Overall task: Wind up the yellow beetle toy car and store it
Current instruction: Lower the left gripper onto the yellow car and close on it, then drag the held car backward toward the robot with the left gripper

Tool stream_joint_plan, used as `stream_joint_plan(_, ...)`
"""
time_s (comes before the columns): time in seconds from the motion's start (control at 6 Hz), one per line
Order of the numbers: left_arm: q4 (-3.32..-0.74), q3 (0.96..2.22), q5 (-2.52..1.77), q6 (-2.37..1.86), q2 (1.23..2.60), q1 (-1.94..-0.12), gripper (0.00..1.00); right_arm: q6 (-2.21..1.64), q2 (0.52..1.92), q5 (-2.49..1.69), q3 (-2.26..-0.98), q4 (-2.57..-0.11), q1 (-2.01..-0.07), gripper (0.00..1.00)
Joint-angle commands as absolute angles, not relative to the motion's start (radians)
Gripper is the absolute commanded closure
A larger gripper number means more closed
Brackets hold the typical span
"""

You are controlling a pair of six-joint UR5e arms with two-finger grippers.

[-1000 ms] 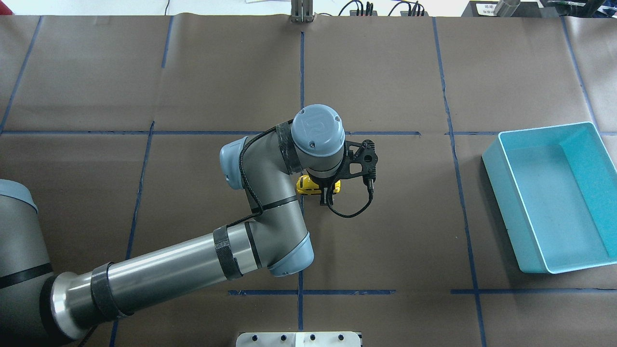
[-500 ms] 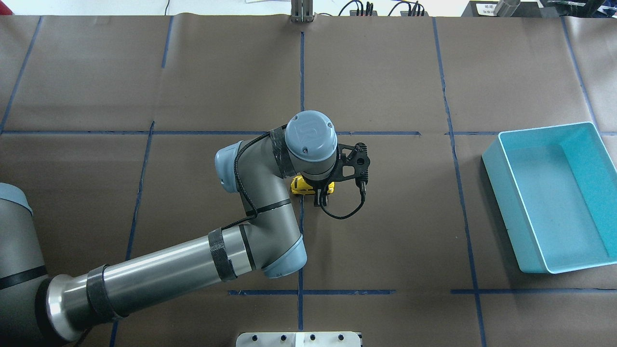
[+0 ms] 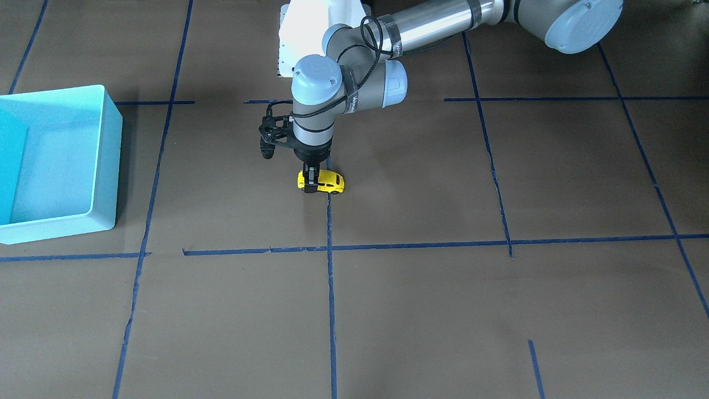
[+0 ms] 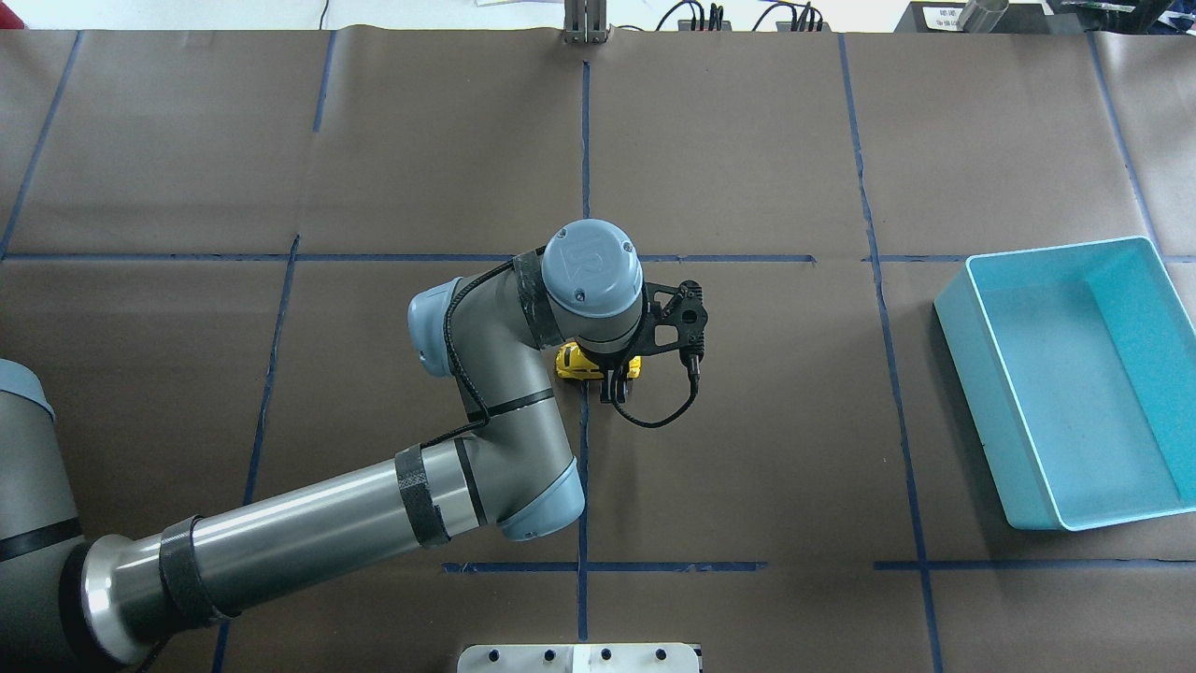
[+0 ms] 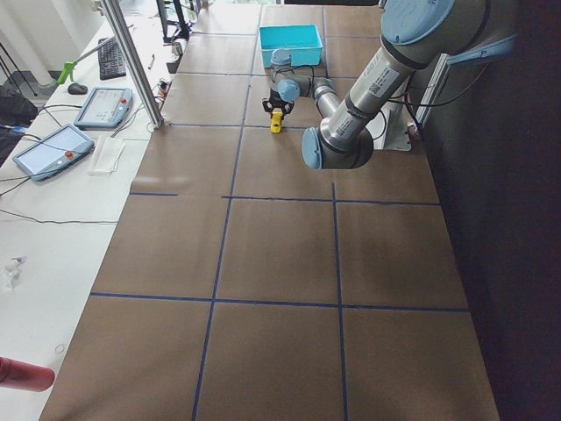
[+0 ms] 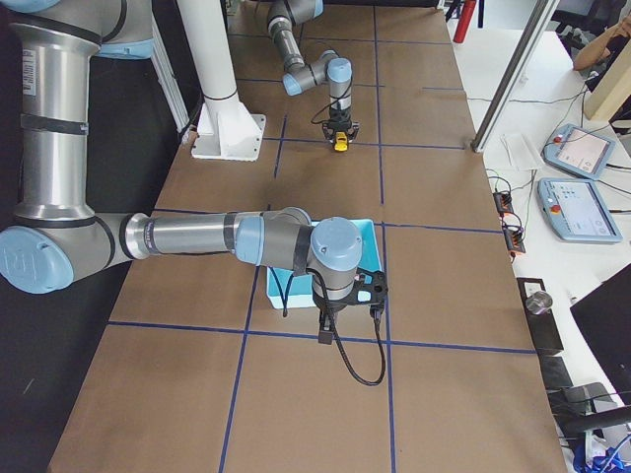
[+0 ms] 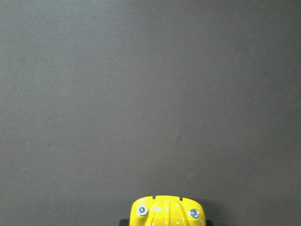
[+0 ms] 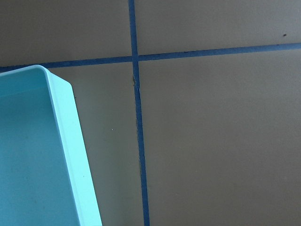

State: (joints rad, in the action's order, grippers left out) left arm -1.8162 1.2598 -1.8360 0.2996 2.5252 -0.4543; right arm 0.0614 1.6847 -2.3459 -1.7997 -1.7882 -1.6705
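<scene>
The yellow beetle toy car [image 4: 572, 363] stands on the brown table near the middle, beside a blue tape line. My left gripper [image 4: 612, 379] points straight down and is shut on one end of the car. In the front-facing view the black fingers [image 3: 311, 185] clamp the car [image 3: 328, 182] at its left end. The left wrist view shows the car's yellow end [image 7: 166, 212] at the bottom edge. My right gripper [image 6: 325, 330] shows only in the exterior right view, hanging near the teal bin; I cannot tell whether it is open or shut.
An open teal bin [image 4: 972, 355] stands at the table's right side; it also shows in the front-facing view [image 3: 105, 166] and the right wrist view [image 8: 70, 141]. Blue tape lines cross the brown table cover.
My left gripper has slid the car along the table toward the overhead view's left. The bin has not moved.
</scene>
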Motion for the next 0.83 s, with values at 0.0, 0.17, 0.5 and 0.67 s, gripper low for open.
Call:
stream_joint_plan(0.0, -1.827, 1.282, -1.836, 0.301, 2.507, -0.459, 1.0, 0.061, 1.684, -2.349, -1.802, -1.789, -1.671, 0.0)
stream_joint_plan(0.17, -1.832, 1.305, -1.835, 0.304, 2.485, -0.46, 1.0, 0.061, 1.684, -2.349, -1.802, -1.787, -1.671, 0.0)
stream_joint_plan(0.5, -1.844, 1.354, -1.833, 0.305, 2.438, -0.46, 1.0, 0.06, 1.684, -2.349, -1.804, -1.787, -1.671, 0.0)
stream_joint_plan(0.67, -1.854, 1.356, -1.833, 0.305, 2.425, -0.459, 1.0, 0.06, 1.683, -2.349, -1.804, -1.787, -1.671, 0.0)
